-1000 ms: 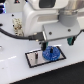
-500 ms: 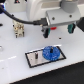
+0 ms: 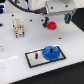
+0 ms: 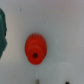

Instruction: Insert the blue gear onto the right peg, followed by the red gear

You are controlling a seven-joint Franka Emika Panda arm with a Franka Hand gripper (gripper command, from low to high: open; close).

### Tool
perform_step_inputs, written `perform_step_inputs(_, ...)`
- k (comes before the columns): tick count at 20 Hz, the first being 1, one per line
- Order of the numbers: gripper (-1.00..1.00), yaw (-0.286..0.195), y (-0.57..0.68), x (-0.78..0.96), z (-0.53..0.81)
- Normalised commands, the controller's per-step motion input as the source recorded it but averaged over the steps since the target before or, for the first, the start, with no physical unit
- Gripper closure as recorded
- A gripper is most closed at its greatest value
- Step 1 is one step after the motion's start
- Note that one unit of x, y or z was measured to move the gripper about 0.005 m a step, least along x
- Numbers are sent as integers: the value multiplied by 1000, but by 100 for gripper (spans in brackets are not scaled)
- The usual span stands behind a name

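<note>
The blue gear [image 3: 51, 52] lies flat on the right end of the grey, black-edged plate [image 3: 33, 61], over the spot of the right peg, which is hidden under it. The plate's other pin [image 3: 36, 54] stands bare to its left. The red gear [image 3: 50, 24] sits on the white table behind the plate; in the wrist view the red gear [image 4: 35, 49] is at the middle. My gripper [image 3: 54, 19] hangs above it, open and empty. In the wrist view only the tips of my gripper [image 4: 52, 81] show, and the gear is not between them.
A white and beige block [image 3: 19, 27] stands on the exterior view's left. A second small red piece [image 3: 67, 18] shows near the hand on the right. A dark green shape [image 4: 2, 30] is at the wrist view's edge.
The gripper has left the blue gear on the plate, risen, and moved back over the red gear. The blue gear stays on the plate.
</note>
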Motion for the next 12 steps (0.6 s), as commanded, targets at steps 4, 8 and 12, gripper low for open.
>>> perform_step_inputs(4,-100,0,220,-635,-211)
perform_step_inputs(8,-100,0,239,-399,-344)
perform_step_inputs(12,-100,0,175,-255,-413)
